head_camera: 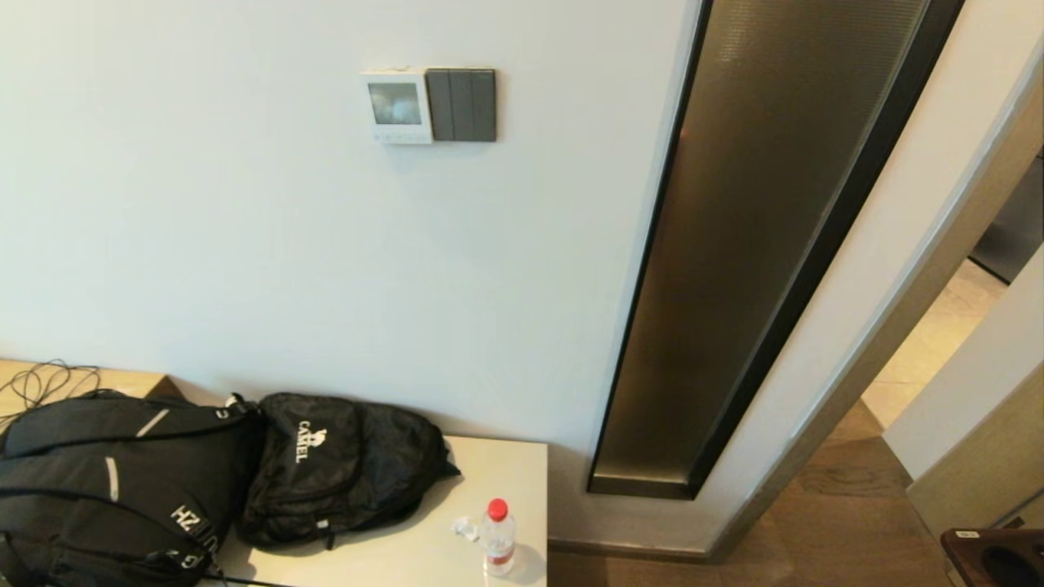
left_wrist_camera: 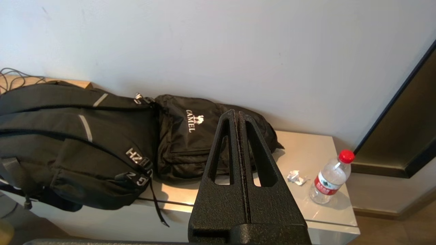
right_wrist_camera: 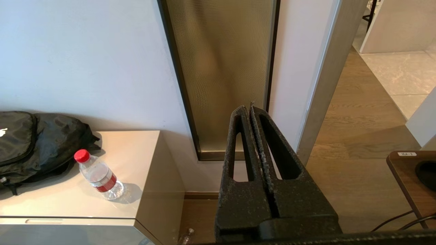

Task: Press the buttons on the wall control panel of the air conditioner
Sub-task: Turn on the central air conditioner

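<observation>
While the panel [head_camera: 396,106] hangs high on the far wall, just left of a dark switch plate [head_camera: 462,104], its buttons [head_camera: 400,136] sit untouched along its lower edge, probably too small to count. Both the left gripper [left_wrist_camera: 237,115] and right gripper [right_wrist_camera: 248,110] wait low, fingers pressed together, suited to poking.

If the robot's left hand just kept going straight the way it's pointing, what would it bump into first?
Probably the smaller black backpack: the shut left hand points at it, though depth is hard to judge.
</observation>
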{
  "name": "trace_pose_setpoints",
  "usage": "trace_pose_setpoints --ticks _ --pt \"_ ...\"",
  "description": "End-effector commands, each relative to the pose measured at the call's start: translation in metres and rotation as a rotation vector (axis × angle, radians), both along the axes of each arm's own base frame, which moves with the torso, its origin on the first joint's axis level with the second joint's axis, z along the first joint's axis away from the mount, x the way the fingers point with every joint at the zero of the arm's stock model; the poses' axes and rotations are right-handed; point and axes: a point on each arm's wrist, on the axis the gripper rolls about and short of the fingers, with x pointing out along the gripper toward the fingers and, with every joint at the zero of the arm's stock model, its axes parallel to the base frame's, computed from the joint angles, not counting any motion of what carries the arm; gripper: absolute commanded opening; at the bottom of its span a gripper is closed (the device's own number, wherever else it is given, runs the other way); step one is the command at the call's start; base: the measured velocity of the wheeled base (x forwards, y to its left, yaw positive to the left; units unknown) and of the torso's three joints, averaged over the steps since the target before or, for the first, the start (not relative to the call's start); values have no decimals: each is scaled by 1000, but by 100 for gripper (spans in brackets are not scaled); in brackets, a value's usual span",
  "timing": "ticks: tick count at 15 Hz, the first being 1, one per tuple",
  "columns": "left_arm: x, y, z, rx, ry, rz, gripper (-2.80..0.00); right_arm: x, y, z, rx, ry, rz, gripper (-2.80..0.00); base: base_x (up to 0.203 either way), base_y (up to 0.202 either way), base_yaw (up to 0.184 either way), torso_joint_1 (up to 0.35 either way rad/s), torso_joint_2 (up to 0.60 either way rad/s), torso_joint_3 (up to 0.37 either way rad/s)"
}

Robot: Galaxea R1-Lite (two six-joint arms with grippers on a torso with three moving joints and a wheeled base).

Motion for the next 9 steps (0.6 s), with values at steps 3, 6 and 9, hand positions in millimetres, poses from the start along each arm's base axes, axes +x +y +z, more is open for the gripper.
trace_pose_setpoints --ticks 3,6,9 --pt "0 0 0 0 2 1 -280 0 0 0 -2 3 -2 -280 0 0 0 0 0 0" --pt "0 0 0 2 0 1 -280 0 0 0 -2 3 -3 -280 0 0 0 0 0 0" --pt "0 0 0 5 -1 1 -280 0 0 0 -2 2 -4 -280 0 0 0 0 0 0"
